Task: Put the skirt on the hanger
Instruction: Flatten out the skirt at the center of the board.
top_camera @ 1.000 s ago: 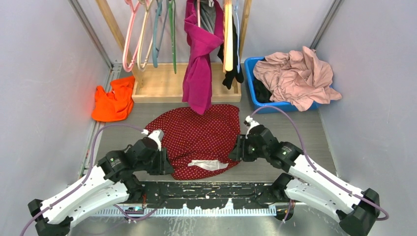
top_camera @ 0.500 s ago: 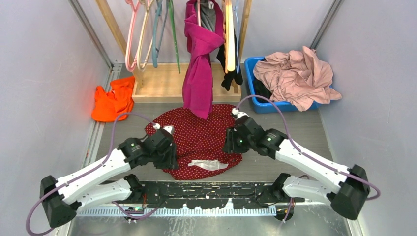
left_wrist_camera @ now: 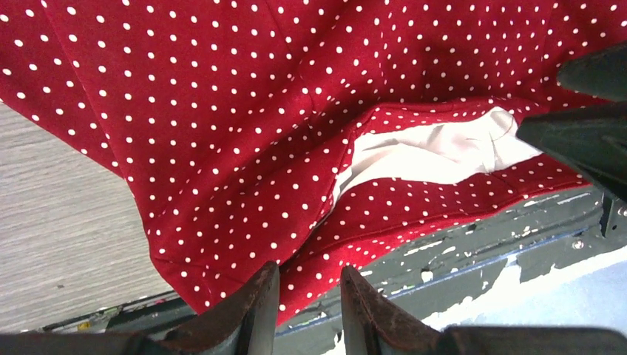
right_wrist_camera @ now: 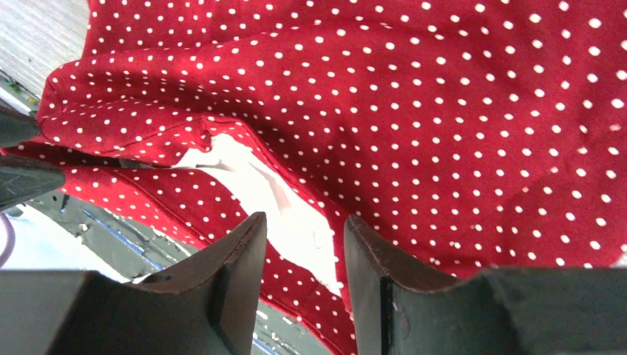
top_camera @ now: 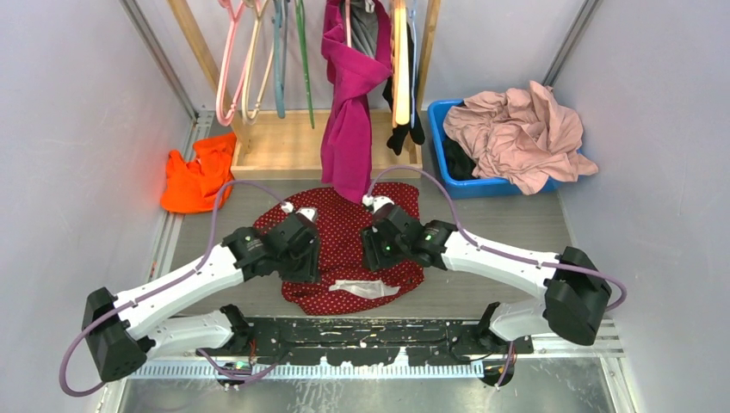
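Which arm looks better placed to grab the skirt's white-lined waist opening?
Probably right. The right gripper hangs open with the lining just beyond its fingertips; the left gripper aims at the edge of the skirt, lining off to its side.

The top camera looks down from high behind; both wrist cameras sit close over the same skirt [top_camera: 344, 232].

Probably a robotics lab cell staged as a laundry corner. Plain grey panel walls [top_camera: 77, 129] on metal framing close in a counter [top_camera: 534, 215]. A wooden rack [top_camera: 275, 151] carries hangers [top_camera: 225, 77], and right of the rack stands a blue bin [top_camera: 441, 159] heaped with clothes [top_camera: 516, 129].
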You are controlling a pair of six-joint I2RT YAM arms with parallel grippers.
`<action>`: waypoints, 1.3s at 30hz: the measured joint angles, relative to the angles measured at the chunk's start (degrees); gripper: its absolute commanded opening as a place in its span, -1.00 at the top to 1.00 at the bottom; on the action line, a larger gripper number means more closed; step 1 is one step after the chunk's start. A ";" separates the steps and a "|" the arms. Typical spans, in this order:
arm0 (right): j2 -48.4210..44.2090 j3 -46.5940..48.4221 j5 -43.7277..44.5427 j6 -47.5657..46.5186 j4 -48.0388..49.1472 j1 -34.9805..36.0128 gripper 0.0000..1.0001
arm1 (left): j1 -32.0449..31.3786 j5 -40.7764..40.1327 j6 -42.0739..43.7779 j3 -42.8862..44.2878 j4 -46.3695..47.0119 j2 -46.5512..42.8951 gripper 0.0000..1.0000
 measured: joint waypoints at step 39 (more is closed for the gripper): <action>-10.54 -15.93 11.54 -1.20 7.54 21.92 0.72 | 0.00 -2.08 -0.92 -2.54 -5.60 -8.57 0.27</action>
